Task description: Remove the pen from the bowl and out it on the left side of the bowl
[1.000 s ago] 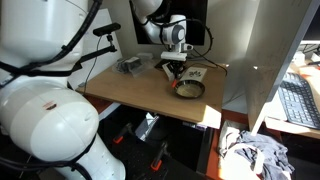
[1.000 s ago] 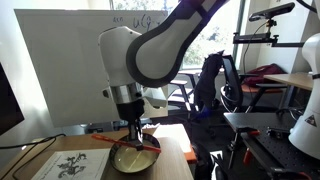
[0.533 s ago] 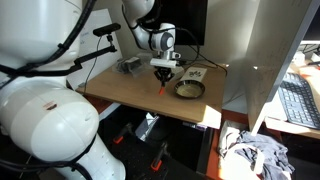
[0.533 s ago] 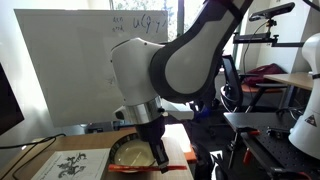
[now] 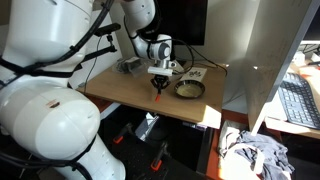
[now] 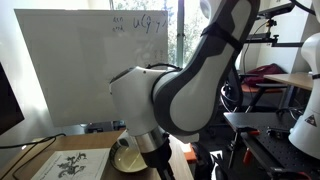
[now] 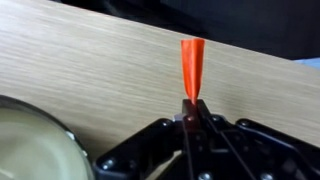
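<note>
Wrist view: the gripper (image 7: pixel 191 110), fingers clamped on the red-orange pen (image 7: pixel 191 65), which projects beyond the fingertips over the bare wooden table (image 7: pixel 90 60); the bowl (image 7: pixel 30 145) lies at lower left, apart from the pen. In an exterior view the pen (image 5: pixel 157 89) hangs upright just left of the bowl (image 5: pixel 189 88) (tip contact with the table cannot be told)

Matt wood-grain table (image 7: pixel 90 50), smooth plastic pen (image 7: pixel 192 65)
</note>
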`<action>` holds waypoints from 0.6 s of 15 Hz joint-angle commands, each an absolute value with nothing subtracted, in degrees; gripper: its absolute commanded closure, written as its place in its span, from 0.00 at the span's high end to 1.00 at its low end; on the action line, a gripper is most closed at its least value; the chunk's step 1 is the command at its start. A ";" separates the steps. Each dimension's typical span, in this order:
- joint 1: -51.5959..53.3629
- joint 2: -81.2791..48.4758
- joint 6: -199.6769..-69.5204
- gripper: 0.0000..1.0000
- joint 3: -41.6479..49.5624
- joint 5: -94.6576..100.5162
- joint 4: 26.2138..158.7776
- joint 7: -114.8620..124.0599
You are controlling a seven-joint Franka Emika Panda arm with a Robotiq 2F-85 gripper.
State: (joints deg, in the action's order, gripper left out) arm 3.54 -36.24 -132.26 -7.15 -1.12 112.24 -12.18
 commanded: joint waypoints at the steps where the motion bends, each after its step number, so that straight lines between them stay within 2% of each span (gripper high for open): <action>1: 4.28 -38.92 -131.73 0.32 -6.65 -0.48 108.51 -10.37; 3: 3.11 -38.80 -132.24 0.39 -7.22 -2.03 107.88 -11.04; 9: -5.74 -25.14 -130.41 0.85 -12.62 -14.89 115.91 -21.71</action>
State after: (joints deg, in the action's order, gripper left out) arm -1.35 -33.32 -131.60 -9.57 -8.59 109.25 -16.13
